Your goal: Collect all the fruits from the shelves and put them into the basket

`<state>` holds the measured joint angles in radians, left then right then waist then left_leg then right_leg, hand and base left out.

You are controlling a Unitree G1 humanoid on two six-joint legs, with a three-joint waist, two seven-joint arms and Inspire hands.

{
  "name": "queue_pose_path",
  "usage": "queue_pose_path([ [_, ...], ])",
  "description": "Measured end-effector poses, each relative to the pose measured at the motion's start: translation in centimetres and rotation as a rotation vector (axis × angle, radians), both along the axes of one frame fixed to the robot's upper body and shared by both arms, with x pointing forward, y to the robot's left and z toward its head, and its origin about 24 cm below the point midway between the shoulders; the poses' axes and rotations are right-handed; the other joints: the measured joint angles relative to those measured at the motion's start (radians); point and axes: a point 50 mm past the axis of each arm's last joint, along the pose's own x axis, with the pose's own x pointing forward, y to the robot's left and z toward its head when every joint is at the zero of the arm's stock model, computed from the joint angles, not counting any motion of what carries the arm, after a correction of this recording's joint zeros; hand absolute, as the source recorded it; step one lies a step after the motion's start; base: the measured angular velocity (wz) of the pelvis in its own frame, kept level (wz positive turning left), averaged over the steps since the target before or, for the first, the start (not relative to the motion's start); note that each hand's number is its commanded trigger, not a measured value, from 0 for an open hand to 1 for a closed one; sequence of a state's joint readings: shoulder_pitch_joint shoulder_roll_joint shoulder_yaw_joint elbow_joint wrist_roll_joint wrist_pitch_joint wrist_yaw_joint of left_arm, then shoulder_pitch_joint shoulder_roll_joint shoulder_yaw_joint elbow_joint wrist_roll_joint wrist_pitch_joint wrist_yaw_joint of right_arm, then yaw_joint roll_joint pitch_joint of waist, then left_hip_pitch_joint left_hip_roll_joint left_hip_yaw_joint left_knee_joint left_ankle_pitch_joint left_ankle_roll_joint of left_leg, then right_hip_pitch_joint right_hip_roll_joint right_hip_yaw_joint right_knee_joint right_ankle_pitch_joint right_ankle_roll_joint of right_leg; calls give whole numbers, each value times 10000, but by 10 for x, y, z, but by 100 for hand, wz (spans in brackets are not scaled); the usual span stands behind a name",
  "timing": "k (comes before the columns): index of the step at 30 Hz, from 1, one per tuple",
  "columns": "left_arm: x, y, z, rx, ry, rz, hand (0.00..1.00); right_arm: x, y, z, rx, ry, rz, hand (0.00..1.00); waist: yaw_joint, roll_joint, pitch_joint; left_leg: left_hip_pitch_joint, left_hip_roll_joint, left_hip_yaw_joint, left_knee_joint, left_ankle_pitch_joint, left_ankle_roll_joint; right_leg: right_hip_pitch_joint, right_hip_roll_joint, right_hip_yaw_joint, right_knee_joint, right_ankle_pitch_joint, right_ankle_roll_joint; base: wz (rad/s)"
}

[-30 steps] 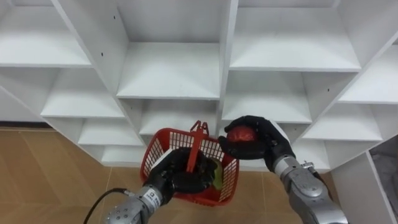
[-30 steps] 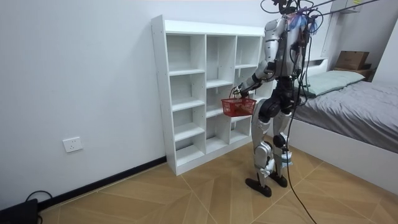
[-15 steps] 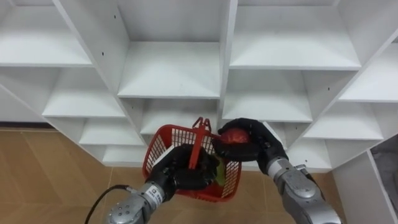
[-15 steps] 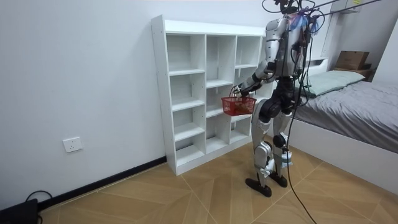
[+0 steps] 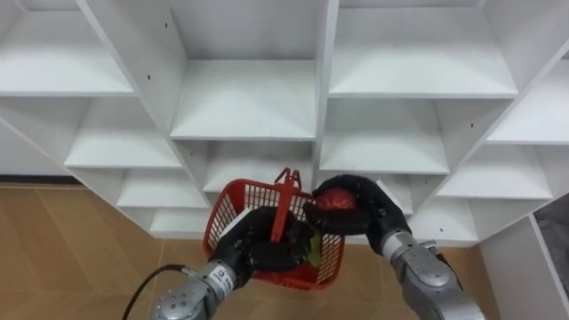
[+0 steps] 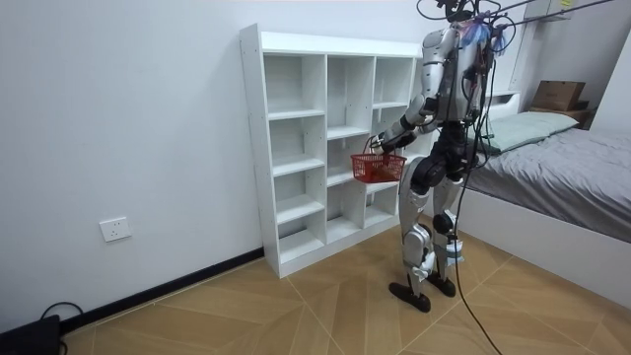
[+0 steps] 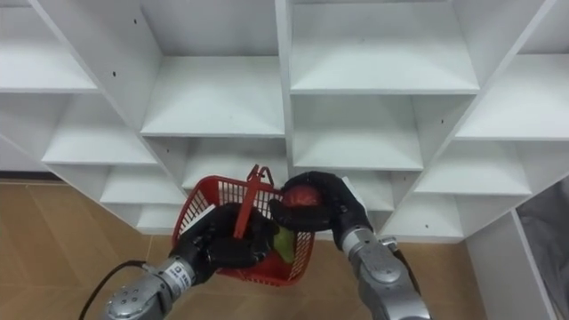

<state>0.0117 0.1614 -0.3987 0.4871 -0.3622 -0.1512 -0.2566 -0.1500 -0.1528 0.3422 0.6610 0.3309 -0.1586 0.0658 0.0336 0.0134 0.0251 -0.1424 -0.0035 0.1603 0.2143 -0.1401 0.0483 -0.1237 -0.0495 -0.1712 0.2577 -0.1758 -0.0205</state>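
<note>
Your right hand (image 5: 373, 210) is curled round a red fruit (image 5: 336, 199), with the fingers arched over its top and the palm facing the robot's left. The fruit hangs at the right rim of the red basket (image 5: 233, 212), slightly above it, so the basket's open mouth lies just to the hand's left and below. The fruit is round, so you have no long axis to line up. Your left hand (image 5: 267, 252) is clenched on the handle (image 5: 284, 200) and carries the basket in the air before the lower shelves of the white closet (image 5: 242, 100). A green fruit (image 5: 312, 251) lies inside, against the basket's right wall. In my judgement, a short move left and down, then a release, would drop the red fruit in.
</note>
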Motion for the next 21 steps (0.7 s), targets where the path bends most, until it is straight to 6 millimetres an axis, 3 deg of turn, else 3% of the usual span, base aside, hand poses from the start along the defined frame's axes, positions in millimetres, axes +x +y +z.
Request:
queue_pose_path([
  [2, -1, -1, -1, 7, 55, -23, 100, -1, 1, -1, -24, 82, 41, 96, 0, 0, 1, -41, 0, -2, 3, 0, 0, -34, 2, -5, -8, 0, 0, 0],
  [4, -2, -2, -2, 17, 83, -100, 100, -1, 2, -1, -28, 101, 94, 69, 1, -1, 1, -50, 0, -2, 1, 0, 0, -38, 2, -8, -21, 0, 0, 0],
  [7, -2, -4, -2, 24, 108, -183, 100, -1, 3, -1, -11, 92, 103, 52, 1, -2, 2, -75, -2, -2, -5, 0, 0, -67, 2, -7, -26, -1, 1, 0],
  [8, -2, -4, -2, 14, 108, -184, 100, 0, 3, -1, -11, 85, 106, 23, 2, -3, 2, -92, -2, -2, -6, 0, 0, -86, 2, -6, -25, -1, 1, 0],
  [9, -3, -4, -2, 9, 109, -189, 100, 0, 3, -1, -9, 82, 107, 3, 1, -3, 2, -99, -2, -2, -6, 0, 0, -95, 2, -6, -25, -1, 1, 0],
  [21, -3, -2, -2, 102, 112, -230, 100, 4, 5, 2, 202, 1, 123, 0, -2, -33, 20, -217, -3, 1, 49, 0, 0, -201, -7, 1, -20, -4, 0, 0],
])
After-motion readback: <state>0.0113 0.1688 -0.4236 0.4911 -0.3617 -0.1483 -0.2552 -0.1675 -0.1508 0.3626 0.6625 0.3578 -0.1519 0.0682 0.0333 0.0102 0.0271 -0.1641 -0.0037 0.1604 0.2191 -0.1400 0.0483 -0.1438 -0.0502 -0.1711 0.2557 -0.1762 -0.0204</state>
